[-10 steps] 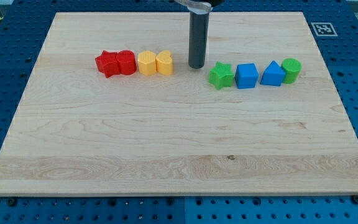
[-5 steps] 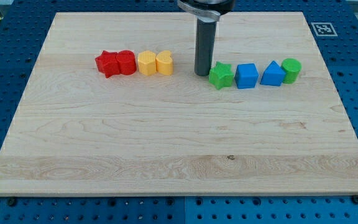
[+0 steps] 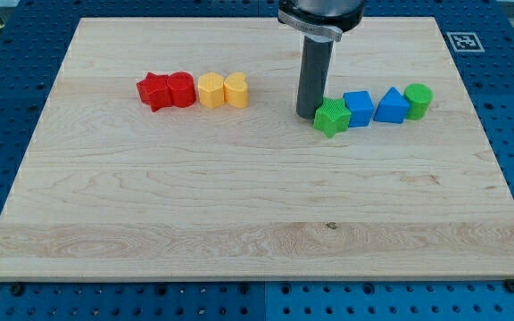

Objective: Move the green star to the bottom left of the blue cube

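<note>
The green star (image 3: 332, 118) lies right of the board's middle, touching the lower left side of the blue cube (image 3: 358, 109). My tip (image 3: 309, 114) rests on the board against the star's upper left side. The dark rod rises from there to the view's top. The star sits a little lower in the view than the cube.
A blue triangular block (image 3: 391, 106) and a green cylinder (image 3: 418, 101) stand in a row right of the cube. At the left are a red star (image 3: 153, 91), a red block (image 3: 181, 89), a yellow block (image 3: 211, 90) and a yellow heart (image 3: 236, 89). The wooden board (image 3: 239, 205) lies on a blue pegboard table.
My tip has moved right and slightly down, reaching the green star and pushing it right and down against the blue cube. The other blocks have not moved.
</note>
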You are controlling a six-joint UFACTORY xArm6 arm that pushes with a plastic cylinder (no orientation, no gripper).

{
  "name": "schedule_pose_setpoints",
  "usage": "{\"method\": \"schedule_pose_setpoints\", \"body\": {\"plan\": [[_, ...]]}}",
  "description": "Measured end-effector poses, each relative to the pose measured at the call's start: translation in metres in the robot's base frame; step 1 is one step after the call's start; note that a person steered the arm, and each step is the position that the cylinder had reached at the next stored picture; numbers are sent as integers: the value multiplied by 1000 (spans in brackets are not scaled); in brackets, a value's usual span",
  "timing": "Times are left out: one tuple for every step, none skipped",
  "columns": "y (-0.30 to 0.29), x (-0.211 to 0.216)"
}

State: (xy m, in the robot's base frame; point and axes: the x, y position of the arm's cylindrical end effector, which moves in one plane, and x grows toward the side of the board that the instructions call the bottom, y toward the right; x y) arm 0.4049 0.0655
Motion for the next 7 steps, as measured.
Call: {"method": "schedule_pose_setpoints", "body": {"plan": [[2, 7], [3, 7], [3, 9], [3, 12], [3, 16], [3, 26], [3, 30]]}}
